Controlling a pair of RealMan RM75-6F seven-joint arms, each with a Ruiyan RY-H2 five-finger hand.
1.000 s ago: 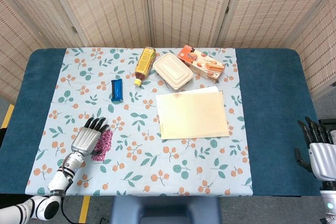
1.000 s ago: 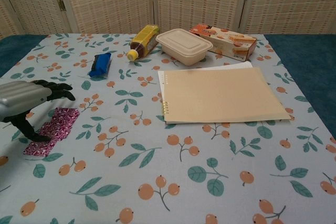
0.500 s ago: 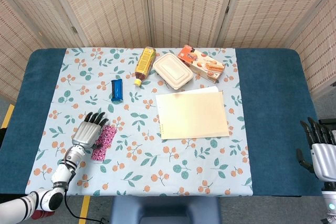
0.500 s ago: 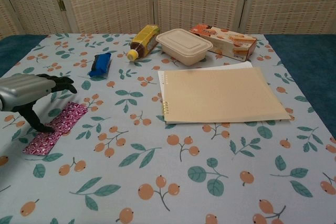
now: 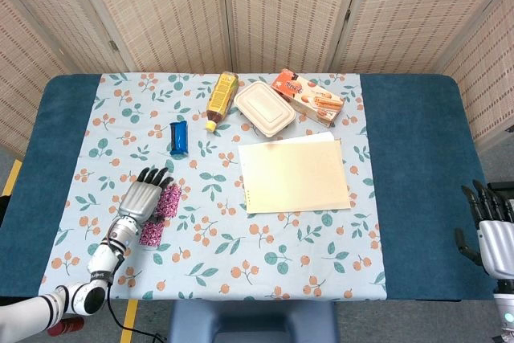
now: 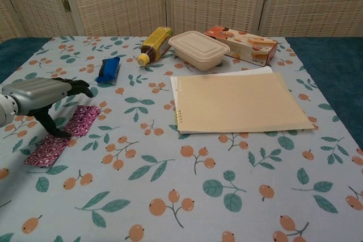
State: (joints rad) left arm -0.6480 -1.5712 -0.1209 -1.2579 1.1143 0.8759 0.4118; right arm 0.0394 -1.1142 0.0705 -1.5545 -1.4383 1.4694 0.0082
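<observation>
Left hand (image 5: 143, 198) above a purple patterned packet (image 5: 158, 213) at the near left of the floral tablecloth (image 5: 217, 238). In the chest view the hand (image 6: 42, 97) is palm-down with its fingers (image 6: 74, 86) spread apart, thumb tip resting on the packet (image 6: 65, 134) about midway along it; nothing is gripped. The packet lies flat under and just to the right of the fingers, its long axis slanting from the near left edge toward the far right, roughly in line with the forearm. The right hand (image 5: 491, 230) hangs past the near right edge of the table, fingers extended and apart, holding nothing, well apart from the packet; the left hand is by far the nearer.

Count: one purple packet; one blue wrapped bar (image 5: 179, 136); one bottle (image 5: 221, 98) lying on its side; one lidded beige food container (image 5: 263, 108); one orange snack box (image 5: 312, 96); one tan spiral notebook (image 5: 294, 174), closed, at centre.
</observation>
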